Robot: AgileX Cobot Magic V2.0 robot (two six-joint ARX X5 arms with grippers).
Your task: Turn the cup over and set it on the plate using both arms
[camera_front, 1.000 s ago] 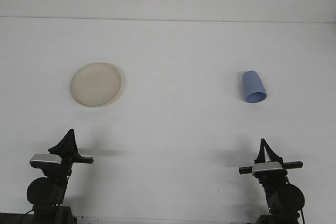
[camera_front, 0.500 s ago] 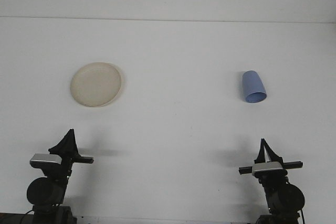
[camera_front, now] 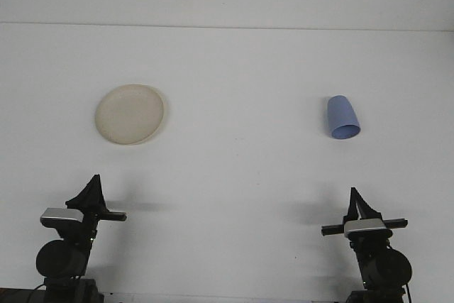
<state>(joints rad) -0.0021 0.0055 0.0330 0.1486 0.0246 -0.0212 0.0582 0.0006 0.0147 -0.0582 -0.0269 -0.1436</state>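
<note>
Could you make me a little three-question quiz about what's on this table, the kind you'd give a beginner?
1. True or false: the blue cup is sitting on the plate.
2. Which arm's claw is nearer the cup: A) left claw B) right claw?
3. Fill in: the cup lies on the table with its open mouth pointing ___ the camera.

Key:
1. False. The cup is far off to the right, the plate to the left, with bare table between them.
2. B. The cup lies ahead of the right claw; the plate lies ahead of the left one.
3. Towards.
</note>
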